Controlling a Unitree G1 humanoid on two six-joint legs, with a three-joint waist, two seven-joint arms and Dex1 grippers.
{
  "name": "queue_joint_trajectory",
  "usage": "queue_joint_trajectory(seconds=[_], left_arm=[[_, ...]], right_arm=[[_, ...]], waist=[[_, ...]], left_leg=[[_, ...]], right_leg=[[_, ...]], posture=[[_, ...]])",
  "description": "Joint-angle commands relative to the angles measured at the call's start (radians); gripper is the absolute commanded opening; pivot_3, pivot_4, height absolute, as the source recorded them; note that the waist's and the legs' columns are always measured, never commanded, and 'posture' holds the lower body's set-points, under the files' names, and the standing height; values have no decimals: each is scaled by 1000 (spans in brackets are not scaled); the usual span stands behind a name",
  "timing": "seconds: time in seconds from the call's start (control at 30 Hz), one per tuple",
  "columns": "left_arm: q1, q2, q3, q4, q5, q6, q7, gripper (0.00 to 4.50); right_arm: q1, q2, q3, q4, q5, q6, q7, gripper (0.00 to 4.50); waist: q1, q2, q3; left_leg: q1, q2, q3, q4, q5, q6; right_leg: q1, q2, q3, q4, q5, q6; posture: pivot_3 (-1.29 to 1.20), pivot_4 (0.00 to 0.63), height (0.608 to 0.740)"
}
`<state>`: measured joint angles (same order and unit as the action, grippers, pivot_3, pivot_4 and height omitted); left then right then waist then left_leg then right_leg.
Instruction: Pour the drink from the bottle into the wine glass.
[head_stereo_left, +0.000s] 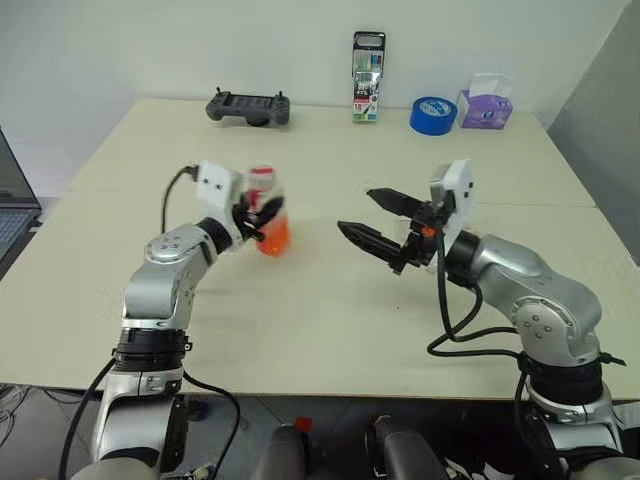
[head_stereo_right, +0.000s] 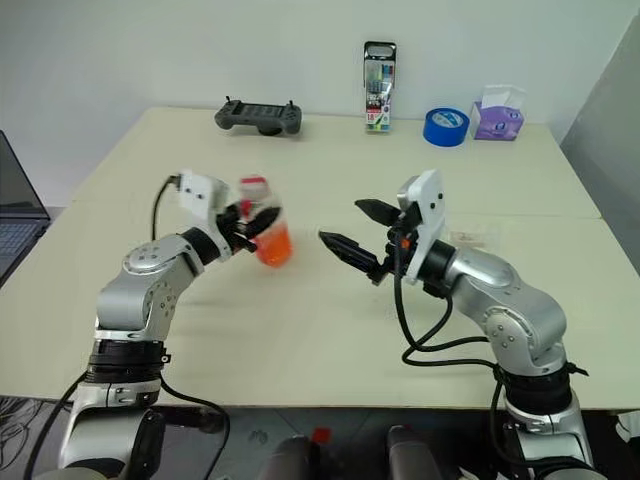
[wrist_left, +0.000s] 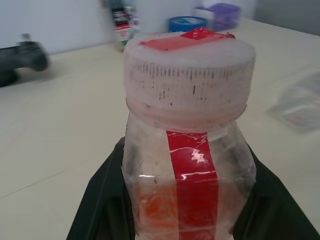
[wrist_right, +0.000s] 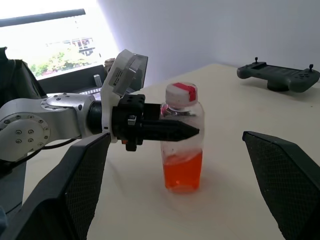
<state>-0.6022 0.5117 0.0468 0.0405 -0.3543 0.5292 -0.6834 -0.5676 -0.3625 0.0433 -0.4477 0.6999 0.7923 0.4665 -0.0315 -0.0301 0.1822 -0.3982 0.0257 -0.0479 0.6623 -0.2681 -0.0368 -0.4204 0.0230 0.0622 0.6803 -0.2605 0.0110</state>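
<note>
Left claw (head_stereo_left: 258, 214): clenched on the bottle (head_stereo_left: 270, 215), fingers round its upper body just below the cap. You see the black fingers (wrist_right: 170, 129) cross the clear part in the right wrist view.
Bottle: upright, held at the worktop's (head_stereo_left: 330, 300) middle-left. Can't tell if its base touches the worktop or sits just above it.
Cap (wrist_left: 189, 75): white w/ red strip across the top, still on.
Label (wrist_left: 192, 170): red strip running down the bottle's front.
Drink (wrist_right: 183, 171): orange-red, fills roughly the bottom third of the bottle.
Right claw (head_stereo_left: 382, 220): released, holding nothing. Both fingers spread wide, tips pointing toward the bottle, well apart from it.
Right claw fingers (wrist_right: 285, 175): in the right wrist view they stand either side of the bottle w/ a big gap betw them.
Far edge of worktop, from robot's left to right: dark game controller (head_stereo_left: 248, 107), upright pack of markers (head_stereo_left: 367, 77), blue tape roll (head_stereo_left: 433, 115), purple tissue box (head_stereo_left: 486, 103).
Laptop (head_stereo_left: 12, 215): partly visible at the robot's far left, off the worktop edge.
Clear plastic bag (head_stereo_right: 478, 236): flat on the worktop beyond the right arm; contents too blurred to tell.
</note>
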Motion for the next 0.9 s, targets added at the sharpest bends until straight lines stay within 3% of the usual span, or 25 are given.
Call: queue_joint_trajectory(seconds=[0.03,0.2,0.53,0.87,0.9], left_arm=[[-36,26,-14,-89,-92,16,-157,1828],[-44,23,-42,-78,-91,-36,-245,1828],[-42,-14,-71,-92,-91,-74,-270,1828],[-37,-28,-81,-86,-73,-96,-269,1828],[-37,-30,-81,-84,-71,-99,-268,1828]], right_arm=[[-44,28,16,2,-10,-5,-12,4500],[-78,65,54,26,-56,-13,-34,4500],[-134,147,108,117,-171,-73,-43,4500],[-157,172,98,154,-193,-92,-8,4500],[-155,171,100,153,-194,-93,-1,4324]], waist=[[-2,0,0],[-2,0,0],[-1,0,0],[-1,0,0],[-1,0,0]], left_leg=[[0,0,0,0,0,0],[0,1,0,0,0,0],[-1,1,1,0,0,0],[-1,1,0,0,0,0],[-1,1,0,0,0,0]], right_leg=[[0,0,0,0,0,0],[-1,2,0,0,0,0],[-1,3,1,0,0,0],[-1,2,1,0,0,-1],[-1,2,1,1,0,-1]], posture=[[0,150,740],[0,150,740],[0,150,740],[0,150,740],[0,150,740]])
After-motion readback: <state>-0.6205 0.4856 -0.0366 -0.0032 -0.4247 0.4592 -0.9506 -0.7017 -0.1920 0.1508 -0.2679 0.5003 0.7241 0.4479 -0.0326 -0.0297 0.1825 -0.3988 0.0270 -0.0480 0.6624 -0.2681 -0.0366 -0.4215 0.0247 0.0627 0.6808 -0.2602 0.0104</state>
